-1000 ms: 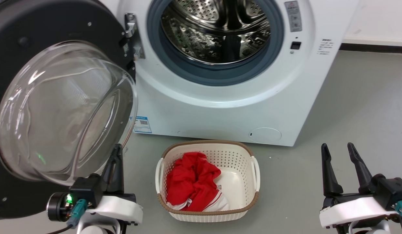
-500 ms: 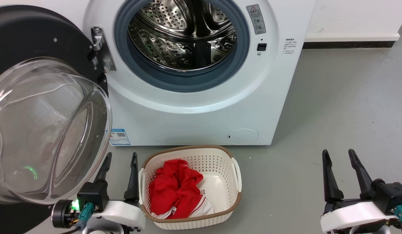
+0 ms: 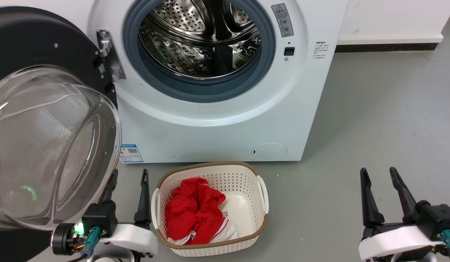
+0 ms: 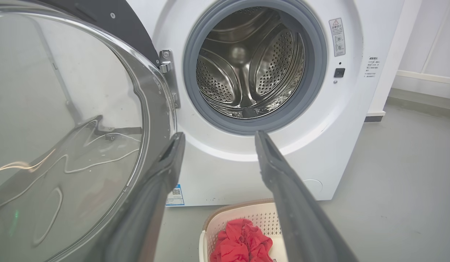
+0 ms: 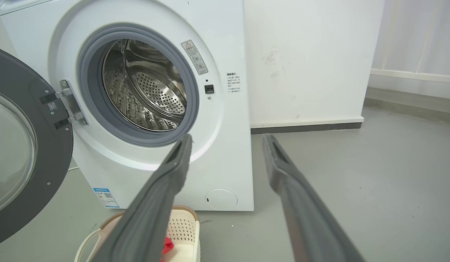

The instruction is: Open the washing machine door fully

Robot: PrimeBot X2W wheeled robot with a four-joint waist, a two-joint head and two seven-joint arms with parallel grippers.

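Washing machine door [image 3: 47,142] hangs wide at left. The left tool [image 3: 129,173] now shows both fingers beside the glass, spread and empty. The right tool [image 3: 377,170] is unchanged, agape, holding nothing.

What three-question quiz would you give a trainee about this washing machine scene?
1. True or false: the washing machine door stands open, leaving the drum exposed.
2. What lies in the basket? A) red cloth B) blue towel C) nothing
3. Fill in: the left pincer and the right pincer are both ____.

Key: 1 true; 2 A; 3 open.
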